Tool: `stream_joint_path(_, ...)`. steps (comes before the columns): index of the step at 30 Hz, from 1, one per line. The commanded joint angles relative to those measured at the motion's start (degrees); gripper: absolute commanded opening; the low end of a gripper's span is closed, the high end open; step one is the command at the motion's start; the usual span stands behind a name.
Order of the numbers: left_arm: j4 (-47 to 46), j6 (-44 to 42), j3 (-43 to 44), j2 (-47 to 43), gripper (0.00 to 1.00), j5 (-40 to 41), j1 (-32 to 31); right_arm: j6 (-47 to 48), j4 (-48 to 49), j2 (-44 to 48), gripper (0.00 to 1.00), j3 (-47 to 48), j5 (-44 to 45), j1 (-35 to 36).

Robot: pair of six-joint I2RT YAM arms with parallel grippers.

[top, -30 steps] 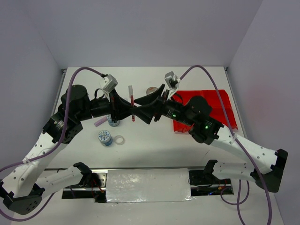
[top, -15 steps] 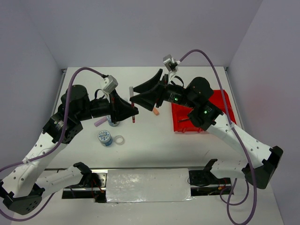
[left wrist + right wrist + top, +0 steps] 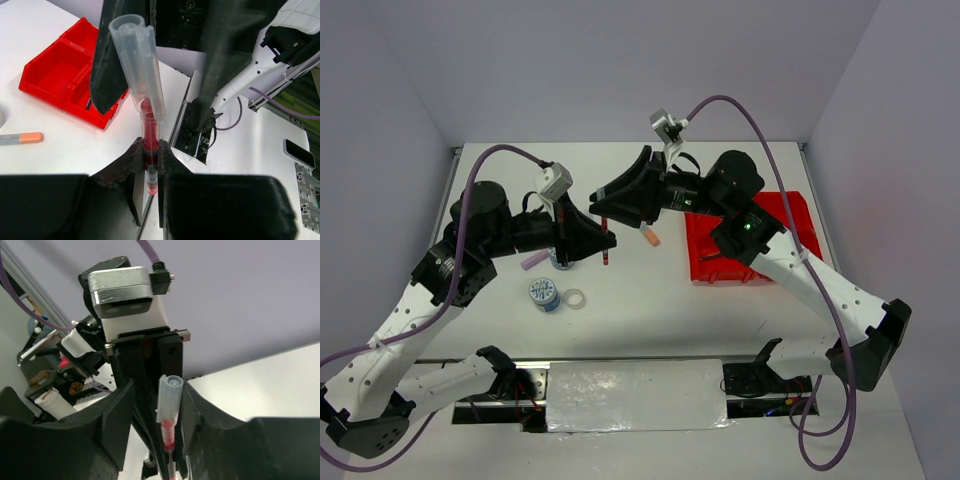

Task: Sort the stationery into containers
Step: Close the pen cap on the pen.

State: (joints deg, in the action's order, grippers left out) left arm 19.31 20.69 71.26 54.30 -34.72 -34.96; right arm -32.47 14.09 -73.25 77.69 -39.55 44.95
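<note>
White table [image 3: 650, 320] under pale lilac walls carries the whole scene. Above its middle the left gripper [image 3: 150, 150] is clamped narrowly on the lower barrel of a thin red pen [image 3: 149, 125], which stands nearly upright out of the fingers and clear of the surface. At the pen's top is a long clear cap [image 3: 140, 65]. The right gripper [image 3: 157, 407] reaches in from the other side, its black fingers standing apart on either side of that cap. A gap shows on one side, so the jaws straddle the cap without pinching it.

Just beside the pen, an orange-capped stubby marker [image 3: 650, 237] lies flat on the table. Right of it sits a bright red plastic bin tray [image 3: 705, 272] divided into compartments, largely covered by the right arm. A thin dark item [image 3: 715, 258] lies in its near-left compartment; what it is cannot be told.

Left of the pen, by the left arm, lie a lilac stubby marker [image 3: 533, 262], two round blue-white patterned tubs and a small clear tape ring [image 3: 575, 297].
</note>
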Motion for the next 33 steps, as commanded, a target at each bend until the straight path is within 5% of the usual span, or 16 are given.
stream_joint_path(1,-2.0,-2.1,1.3,-0.1,0.00,-1.1,0.2,-0.6,1.7,0.2,0.42,2.2,-1.0,-0.7)
stream_joint_path(10,-1.7,-2.3,1.5,0.3,0.00,-0.4,0.2,1.1,0.3,1.4,0.00,1.0,0.8,-0.7)
stream_joint_path(22,-3.7,2.8,3.1,1.1,0.00,6.2,0.2,9.8,1.9,7.8,0.00,-6.8,8.6,2.5)
stream_joint_path(33,-12.0,7.3,3.1,2.4,0.00,-0.4,0.2,10.5,6.1,8.7,0.00,-11.4,14.1,5.6)
